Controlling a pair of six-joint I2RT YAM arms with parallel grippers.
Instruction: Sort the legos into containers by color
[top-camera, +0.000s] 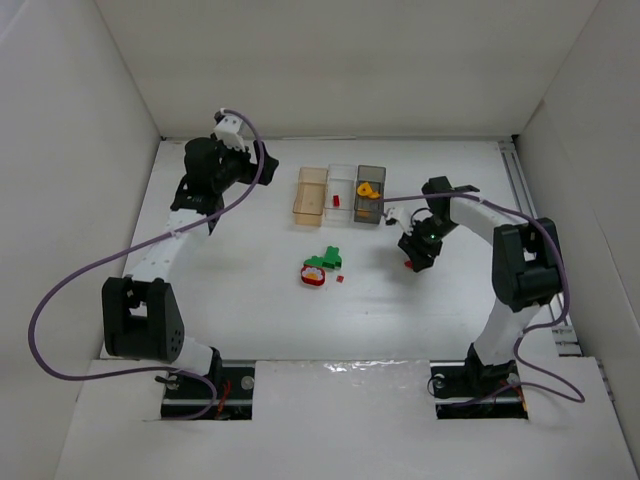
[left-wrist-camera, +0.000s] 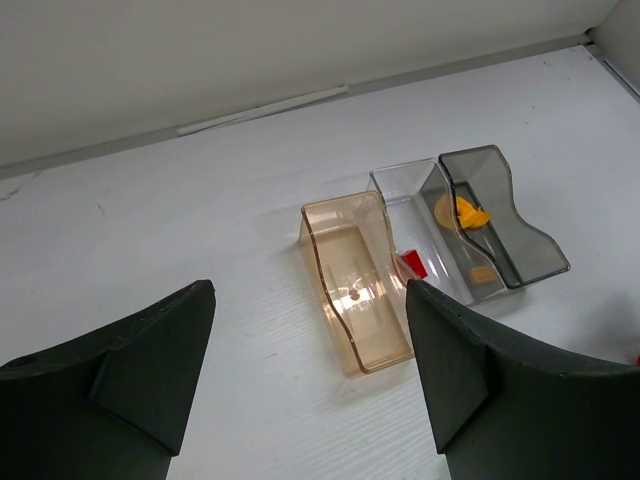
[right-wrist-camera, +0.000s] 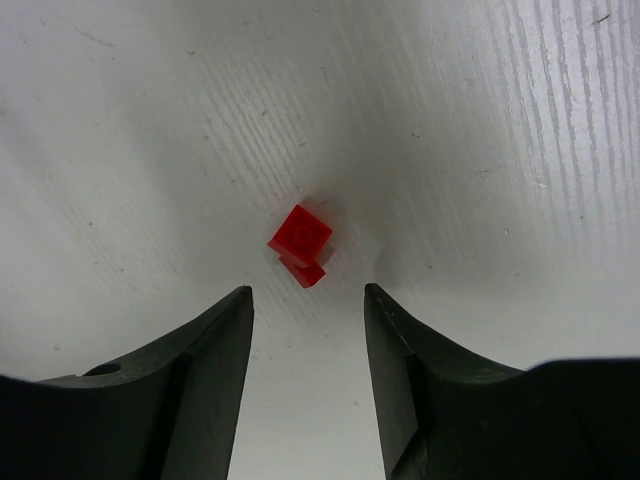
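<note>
Three containers stand in a row at the back: amber (top-camera: 310, 193), clear (top-camera: 340, 188) and dark grey (top-camera: 371, 178). The grey one holds an orange wedge (top-camera: 368, 188), the clear one a red piece (top-camera: 337, 201). Green bricks (top-camera: 328, 258) and a red ring (top-camera: 313, 276) lie together mid-table, with a tiny red brick (top-camera: 340, 278) beside them. My right gripper (top-camera: 413, 258) is open, low over a small red brick (right-wrist-camera: 300, 238) that lies just ahead of its fingertips (right-wrist-camera: 240, 300). My left gripper (top-camera: 262, 168) is open and empty, left of the containers.
In the left wrist view, the amber box (left-wrist-camera: 355, 280) is empty, the clear box (left-wrist-camera: 425, 215) holds the red piece (left-wrist-camera: 412, 263), and the grey box (left-wrist-camera: 505, 225) holds the wedge (left-wrist-camera: 465, 212) and an orange brick (left-wrist-camera: 482, 274). White walls enclose the table.
</note>
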